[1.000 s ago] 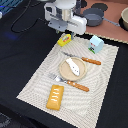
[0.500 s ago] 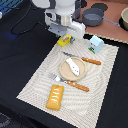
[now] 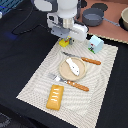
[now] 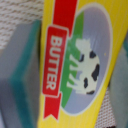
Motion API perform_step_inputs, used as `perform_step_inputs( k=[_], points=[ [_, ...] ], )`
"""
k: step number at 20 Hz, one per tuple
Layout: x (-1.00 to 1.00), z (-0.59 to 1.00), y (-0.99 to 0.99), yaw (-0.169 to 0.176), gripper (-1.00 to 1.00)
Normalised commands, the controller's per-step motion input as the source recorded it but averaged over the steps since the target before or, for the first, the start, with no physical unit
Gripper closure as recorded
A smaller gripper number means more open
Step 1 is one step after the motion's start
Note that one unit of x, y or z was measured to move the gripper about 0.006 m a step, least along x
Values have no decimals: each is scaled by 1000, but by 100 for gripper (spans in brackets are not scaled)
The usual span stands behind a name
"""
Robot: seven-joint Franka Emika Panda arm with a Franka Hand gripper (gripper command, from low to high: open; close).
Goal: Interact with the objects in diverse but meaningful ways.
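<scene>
My gripper (image 3: 64, 40) is down at the far edge of the striped mat, over the yellow printed block (image 3: 64, 43). In the wrist view this block (image 4: 75, 65), marked BUTTER with a cow picture, fills the space between my two grey fingers (image 4: 20, 75), whose teal pads touch its sides. The block rests on the mat. The white paddle-like piece (image 3: 73, 66) lies on the tan plate (image 3: 64, 72). The orange bread-like block (image 3: 55, 96) lies at the mat's near end. The pale blue house-shaped carton (image 3: 95, 44) stands at the exterior view's right of my gripper.
An orange-handled knife (image 3: 86, 60) and fork (image 3: 72, 83) flank the plate on the striped mat (image 3: 35, 82). A grey pot (image 3: 93, 17) and a dark lid (image 3: 98, 7) stand behind. A cream-coloured bowl (image 3: 115, 25) lies at the far right.
My gripper has come down onto the yellow block, with its fingers now at the block's sides. The other objects have not moved.
</scene>
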Motion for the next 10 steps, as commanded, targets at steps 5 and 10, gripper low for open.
perform_step_inputs(
  k=[5, 10],
  points=[
    [0, 1000, 331, 0, 100],
    [-87, 1000, 93, 79, 100]
  ],
)
